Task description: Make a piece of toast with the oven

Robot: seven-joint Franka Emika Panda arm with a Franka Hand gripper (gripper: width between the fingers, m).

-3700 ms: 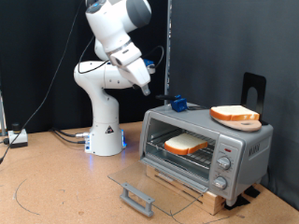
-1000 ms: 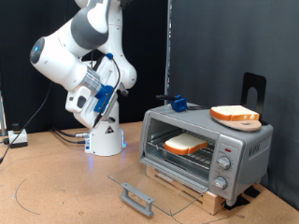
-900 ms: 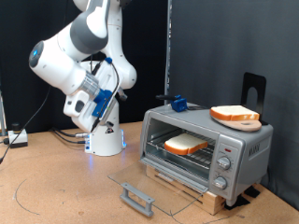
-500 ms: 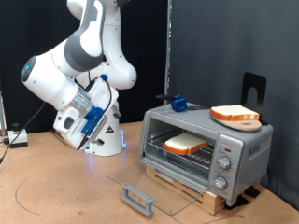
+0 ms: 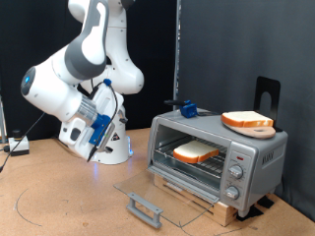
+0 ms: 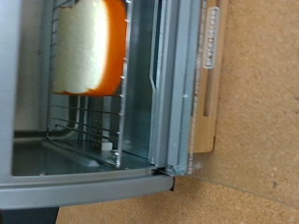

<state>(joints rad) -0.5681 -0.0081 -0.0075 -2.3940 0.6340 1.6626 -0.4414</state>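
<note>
The oven (image 5: 254, 155) stands at the exterior view's right with its glass door (image 5: 167, 195) folded down flat and the grey bar handle (image 5: 145, 208) nearest the camera. The piece of toast (image 5: 197, 151) lies on the wire rack inside. The wrist view shows the same toast (image 6: 89, 47) on the rack (image 6: 89, 126) through the open front. My gripper hand (image 5: 91, 131) hangs low at the exterior view's left, well away from the oven. Its fingers do not show in the wrist view, and I see nothing held.
A second orange-crusted slice on a round tan board (image 5: 247, 122) rests on the oven's top, with a small blue object (image 5: 187, 109) at the top's far corner. A black stand (image 5: 268, 92) rises behind. The robot base (image 5: 110, 147) stands left of the oven. Cork tabletop (image 5: 59, 202).
The arm has swung from above the oven's top down and to the exterior view's left, folding low beside its base. The toast, door and oven have not moved.
</note>
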